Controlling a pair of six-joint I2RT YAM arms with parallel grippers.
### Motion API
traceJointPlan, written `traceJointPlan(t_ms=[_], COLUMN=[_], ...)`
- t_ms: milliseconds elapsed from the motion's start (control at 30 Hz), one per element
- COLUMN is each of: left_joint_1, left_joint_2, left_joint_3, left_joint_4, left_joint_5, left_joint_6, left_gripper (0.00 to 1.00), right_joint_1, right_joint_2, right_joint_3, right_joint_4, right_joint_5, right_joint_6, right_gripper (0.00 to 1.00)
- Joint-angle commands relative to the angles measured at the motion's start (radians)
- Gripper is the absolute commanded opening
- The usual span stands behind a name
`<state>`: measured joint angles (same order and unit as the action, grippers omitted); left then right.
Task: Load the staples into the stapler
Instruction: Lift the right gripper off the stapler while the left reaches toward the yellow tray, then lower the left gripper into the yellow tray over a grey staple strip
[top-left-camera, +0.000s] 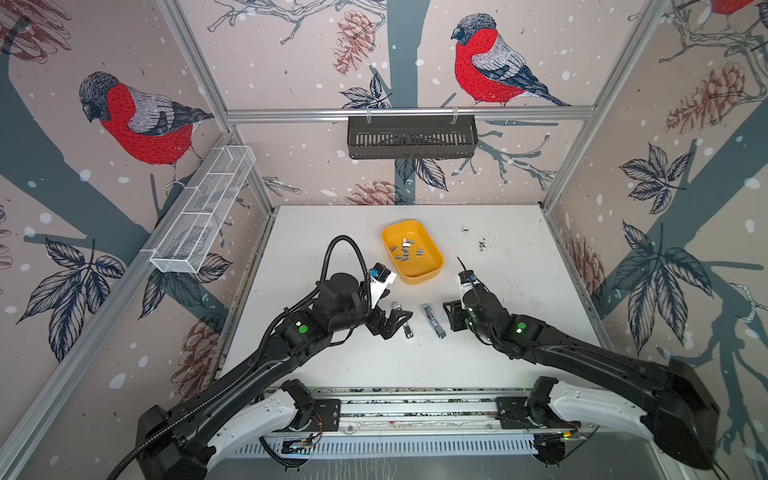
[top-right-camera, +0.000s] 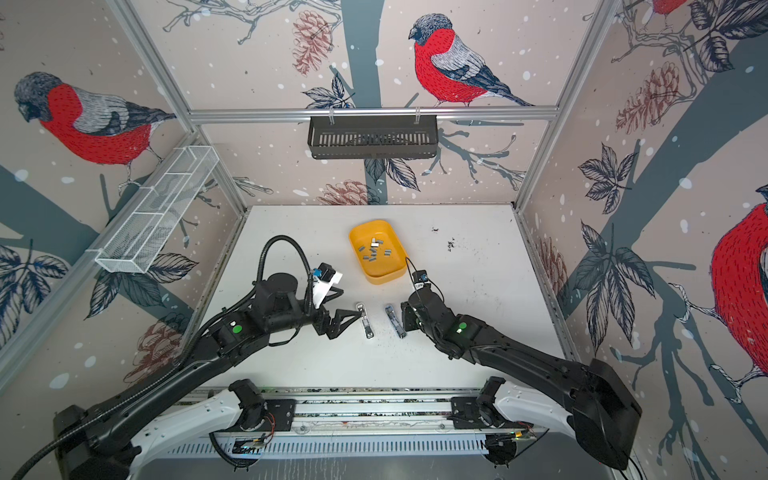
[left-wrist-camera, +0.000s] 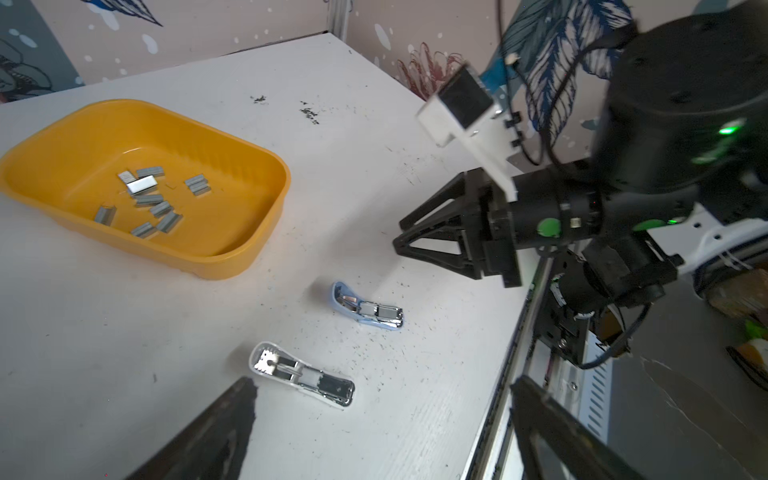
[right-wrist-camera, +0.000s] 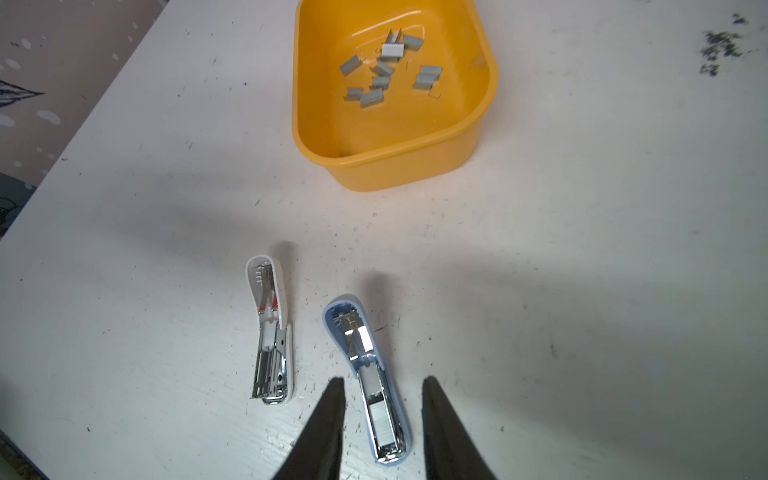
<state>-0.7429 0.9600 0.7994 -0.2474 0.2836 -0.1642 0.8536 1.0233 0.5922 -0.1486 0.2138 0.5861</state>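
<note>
- Nearest the lens, a metal rail (top-left-camera: 415, 409) carries both arm bases at the front edge of a scuffed white table (right-wrist-camera: 582, 249).
- Wallpaper (top-left-camera: 486, 66) of red-breasted birds, pine cones and leaves covers the three walls, which sit in a frame of aluminium bars.
- Hung on the back bar is a black basket (top-left-camera: 411, 137); a white wire basket (top-left-camera: 208, 203) hangs on the left wall.
- Dark specks (top-left-camera: 482, 245) dirty the table towards the back right.
- Well back from the arms, a yellow tray (right-wrist-camera: 395, 170) holds the staples (right-wrist-camera: 384, 70), loose grey strips scattered on its floor.
- Between the arms two small staplers lie unfolded, side by side but apart: a white stapler (right-wrist-camera: 272, 324) and a blue stapler (right-wrist-camera: 361, 332).
- On the left, the left gripper (left-wrist-camera: 382, 386) has its jaws spread wide and empty, high above the table.
- Opposite, the right gripper (right-wrist-camera: 384, 380) has its jaws partly parted, raised above the table near the blue stapler.
</note>
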Motion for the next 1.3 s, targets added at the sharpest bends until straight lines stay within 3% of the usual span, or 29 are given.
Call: traceJointPlan(t_ms=[0, 233, 333, 533, 667, 900, 1000, 1267], left_joint_1=[0.000, 0.006, 0.022, 0.065, 0.084, 0.115, 0.132, 0.145], left_joint_2=[0.100, 0.363, 0.488, 0.712, 0.864, 1.078, 1.159, 1.330], left_joint_3=[0.076, 0.264, 0.368, 0.594, 0.735, 0.932, 1.017, 1.211], left_joint_4=[-0.055, -0.089, -0.127, -0.218, -0.291, -0.340, -0.356, -0.396], left_joint_5=[-0.114, -0.220, -0.243, -0.210, -0.168, -0.198, -0.197, -0.216], left_joint_6=[-0.047, 0.001, 0.051, 0.124, 0.190, 0.268, 0.288, 0.343], left_gripper=[0.94, 0.90, 0.84, 0.77, 0.61, 0.60, 0.53, 0.48], right_joint_1=[-0.034, -0.114, -0.132, -0.166, -0.176, -0.186, -0.187, -0.188], right_joint_2=[-0.080, -0.224, -0.257, -0.303, -0.321, -0.369, -0.384, -0.385], right_joint_3=[0.001, 0.027, 0.043, 0.047, 0.044, 0.013, 0.009, 0.005], right_joint_4=[-0.043, -0.105, -0.140, -0.172, -0.180, -0.112, -0.106, -0.100], right_joint_5=[0.008, -0.031, -0.037, -0.055, -0.058, -0.183, -0.185, -0.158], right_joint_6=[-0.048, -0.120, -0.147, -0.166, -0.170, -0.191, -0.192, -0.196], right_gripper=[0.36, 0.45, 0.47, 0.49, 0.50, 0.60, 0.65, 0.69])
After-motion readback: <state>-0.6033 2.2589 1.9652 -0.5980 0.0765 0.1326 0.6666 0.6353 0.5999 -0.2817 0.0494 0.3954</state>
